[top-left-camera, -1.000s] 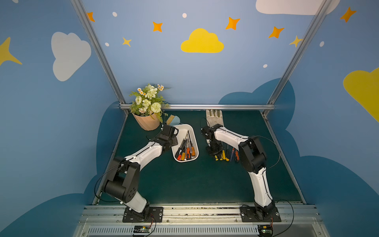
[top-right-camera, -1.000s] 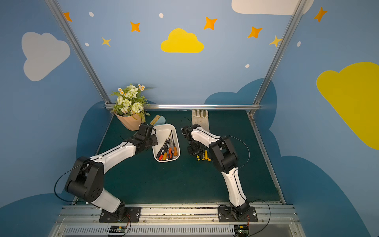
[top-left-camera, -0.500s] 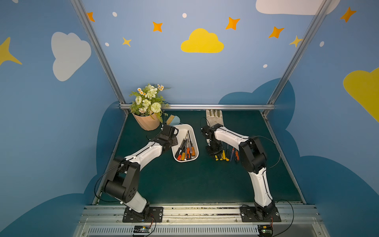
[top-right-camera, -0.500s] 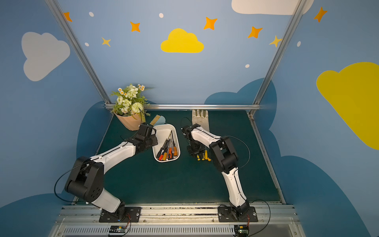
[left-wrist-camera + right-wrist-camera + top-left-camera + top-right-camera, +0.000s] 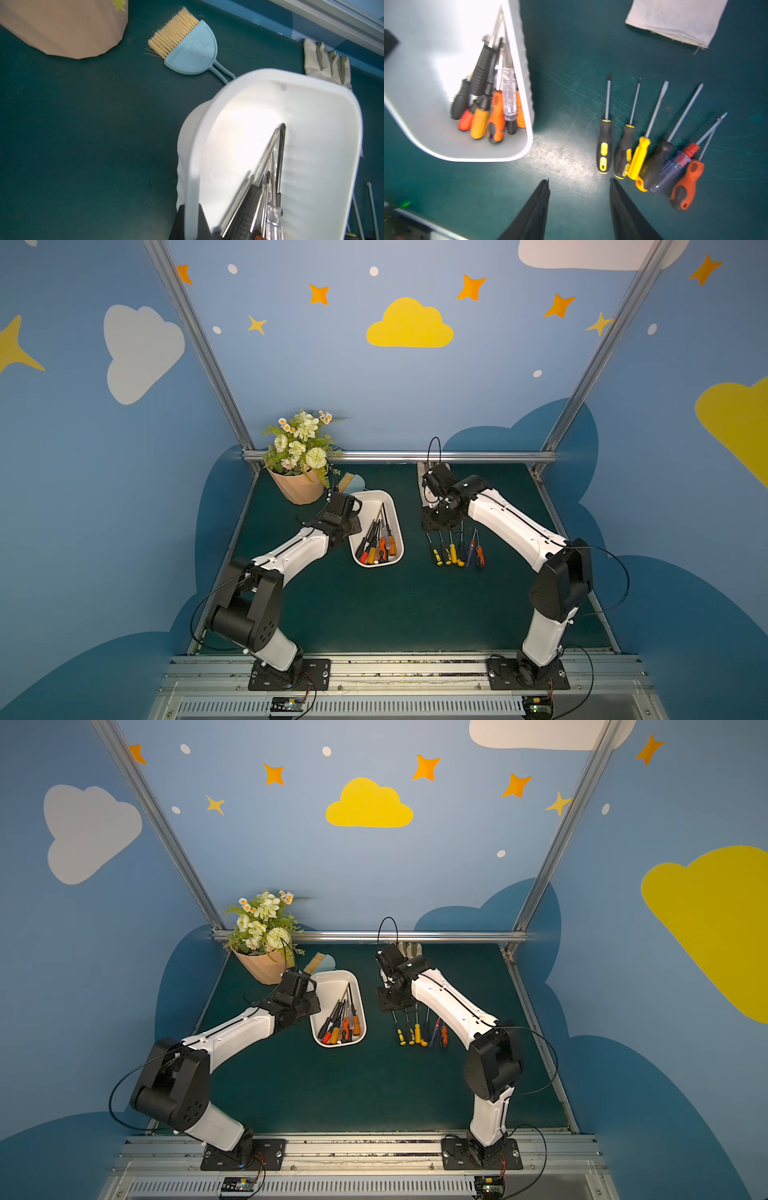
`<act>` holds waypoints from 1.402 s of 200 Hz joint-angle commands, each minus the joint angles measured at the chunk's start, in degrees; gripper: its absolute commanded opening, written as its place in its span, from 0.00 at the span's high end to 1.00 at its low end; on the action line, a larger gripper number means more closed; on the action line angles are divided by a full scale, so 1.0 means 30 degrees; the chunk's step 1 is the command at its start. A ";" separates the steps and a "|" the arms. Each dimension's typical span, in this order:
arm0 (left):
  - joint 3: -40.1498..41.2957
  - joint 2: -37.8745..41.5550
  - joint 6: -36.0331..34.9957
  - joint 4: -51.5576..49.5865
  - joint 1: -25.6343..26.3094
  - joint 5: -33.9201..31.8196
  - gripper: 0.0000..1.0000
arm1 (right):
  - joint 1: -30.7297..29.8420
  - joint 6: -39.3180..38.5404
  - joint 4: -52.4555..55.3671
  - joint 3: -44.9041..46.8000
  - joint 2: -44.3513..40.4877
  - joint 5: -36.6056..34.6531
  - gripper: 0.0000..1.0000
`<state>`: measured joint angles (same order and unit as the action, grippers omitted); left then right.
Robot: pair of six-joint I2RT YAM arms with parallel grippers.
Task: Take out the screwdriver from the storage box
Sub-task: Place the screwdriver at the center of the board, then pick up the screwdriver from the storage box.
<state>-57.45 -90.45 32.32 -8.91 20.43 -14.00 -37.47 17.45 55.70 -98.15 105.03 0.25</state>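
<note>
Right gripper (image 5: 579,180) has lifted off the laid-out row (image 5: 643,158), fingers now apart and empty, while I keep my left gripper (image 5: 191,222) clamped on the storage box (image 5: 421,68) wall. Remaining screwdrivers (image 5: 496,112) lie inside it, toward the left arm from the free claw, handles toward the arm bases, shafts pointing at the back wall

Right gripper (image 5: 579,180) now sits higher, drawn back from the row of screwdrivers (image 5: 454,551) on the mat (image 5: 374,614); its jaws stand apart, empty, seemingly wider than before.
</note>
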 commanded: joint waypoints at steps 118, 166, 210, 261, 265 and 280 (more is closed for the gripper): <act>-0.0533 0.0306 0.0222 0.1109 0.0370 0.0887 0.98 | -0.2795 0.0997 -0.2865 -0.1696 0.3661 0.3706 0.63; -0.0508 0.0268 0.0183 0.1065 0.0428 0.0699 0.98 | -0.2975 0.1351 -0.2776 -0.1971 0.5116 0.3608 0.66; -0.0577 0.0268 0.0260 0.0860 0.0523 0.0484 0.98 | -0.3035 0.1864 -0.2600 -0.2066 0.6145 0.4034 0.68; -0.0596 0.0224 0.0289 0.0778 0.0552 0.0465 0.98 | -0.3085 0.2270 -0.2649 -0.2745 0.7359 0.5316 0.65; -0.0596 0.0224 0.0287 0.0772 0.0547 0.0423 0.98 | -0.3116 0.2325 -0.2609 -0.2802 0.7446 0.5364 0.65; -0.0591 0.0240 0.0298 0.0779 0.0547 0.0412 0.98 | -0.3150 0.2555 -0.2284 -0.3072 0.7888 0.5420 0.63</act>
<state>-57.45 -90.32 31.73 -9.43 21.93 -13.54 -46.52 23.64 47.35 -105.34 126.39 15.29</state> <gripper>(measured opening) 0.082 0.360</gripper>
